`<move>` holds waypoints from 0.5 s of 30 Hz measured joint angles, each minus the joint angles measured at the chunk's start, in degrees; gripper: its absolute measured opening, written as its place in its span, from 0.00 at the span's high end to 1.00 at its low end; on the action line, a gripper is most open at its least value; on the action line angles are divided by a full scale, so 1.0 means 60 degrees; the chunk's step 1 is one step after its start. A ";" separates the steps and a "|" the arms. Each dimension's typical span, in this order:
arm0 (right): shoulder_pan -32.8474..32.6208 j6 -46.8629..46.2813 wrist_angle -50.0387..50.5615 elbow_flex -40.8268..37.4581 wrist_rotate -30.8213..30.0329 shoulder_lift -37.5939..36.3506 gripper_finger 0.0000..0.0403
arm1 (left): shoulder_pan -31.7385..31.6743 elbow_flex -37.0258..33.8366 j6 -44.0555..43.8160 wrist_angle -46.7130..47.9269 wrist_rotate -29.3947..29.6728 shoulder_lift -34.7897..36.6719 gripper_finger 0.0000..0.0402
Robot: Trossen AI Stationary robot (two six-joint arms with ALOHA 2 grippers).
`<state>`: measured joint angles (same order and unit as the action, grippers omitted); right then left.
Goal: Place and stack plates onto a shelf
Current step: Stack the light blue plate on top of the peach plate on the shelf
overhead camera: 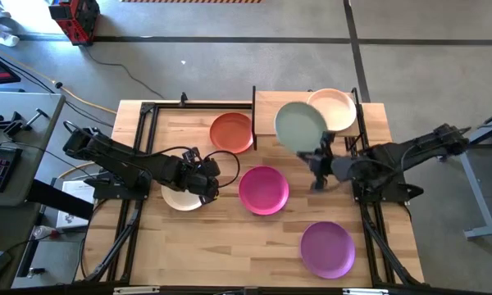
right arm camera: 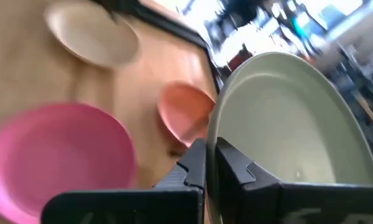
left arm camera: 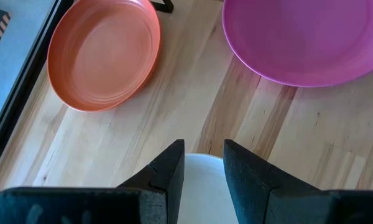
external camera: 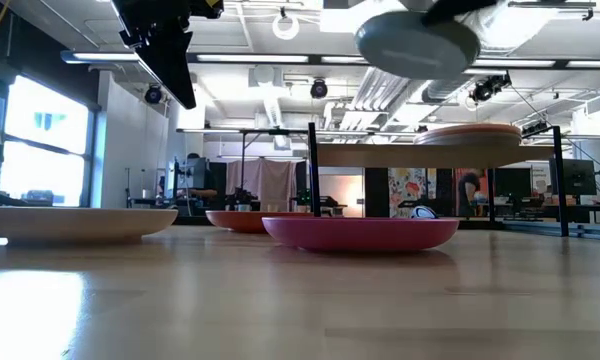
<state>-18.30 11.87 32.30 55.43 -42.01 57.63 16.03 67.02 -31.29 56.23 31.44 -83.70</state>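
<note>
Pale green plate gripped by right claw.

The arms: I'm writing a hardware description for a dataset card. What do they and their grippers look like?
Both arms are dark, almost black, jointed links, each rising from a black base frame at its table side. The left gripper and the right gripper each end in two flat, angular black fingers. No markings show clearly.

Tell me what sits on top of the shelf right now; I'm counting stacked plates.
On the shelf a peach plate rests. The pale green plate hangs over it, gripped at its rim by the right gripper, not yet set down. Whether more plates lie beneath the peach one cannot be seen.
</note>
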 joint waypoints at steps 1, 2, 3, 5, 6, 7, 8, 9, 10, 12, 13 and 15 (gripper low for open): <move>0.0319 -0.0095 0.0221 0.0002 -0.0002 0.0000 1.00 | 0.0000 0.0000 0.0000 0.0000 0.0000 0.0000 0.75; 0.0647 -0.0219 0.0445 0.0002 -0.0002 0.0003 1.00 | 0.0000 0.0000 0.0000 0.0000 0.0000 0.0000 0.75; 0.0964 -0.0380 0.0647 0.0002 0.0002 0.0004 1.00 | 0.0000 0.0000 0.0000 0.0000 0.0000 0.0000 0.75; 0.1602 -0.0768 0.0955 0.0001 -0.0001 0.0004 1.00 | 0.0000 0.0000 0.0000 0.0000 0.0000 0.0000 0.75; 0.1916 -0.1014 0.1065 0.0002 0.0004 0.0004 1.00 | 0.0000 0.0000 0.0000 0.0000 0.0000 0.0000 0.75; 0.2222 -0.1252 0.1148 0.0001 0.0008 0.0001 1.00 | 0.0000 0.0000 0.0000 0.0000 0.0000 0.0000 0.75; 0.2508 -0.1484 0.1226 0.0002 0.0019 -0.0020 1.00 | 0.0000 0.0000 0.0000 0.0000 0.0000 0.0000 0.75; 0.2784 -0.1731 0.1332 0.0002 0.0045 -0.0047 1.00 | 0.0000 0.0000 0.0000 0.0000 0.0000 0.0000 0.75; 0.3078 -0.1957 0.1420 0.0002 0.0091 -0.0061 1.00 | 0.0000 0.0000 0.0000 0.0000 0.0000 0.0000 0.75; 0.3612 -0.2284 0.1627 0.0002 0.0273 -0.0062 1.00 | 0.0000 0.0000 0.0000 0.0000 0.0000 0.0000 0.75; 0.3886 -0.2439 0.1757 0.0002 0.0408 -0.0062 1.00 | 0.0000 0.0000 0.0000 0.0000 0.0000 0.0000 0.75; 0.4410 -0.2661 0.1844 0.0002 0.0798 -0.0062 1.00 | 0.0000 0.0000 0.0000 0.0000 0.0000 0.0000 0.75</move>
<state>8.16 -4.10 43.37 55.44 -37.22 57.25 16.03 67.02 -31.29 56.23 31.44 -83.70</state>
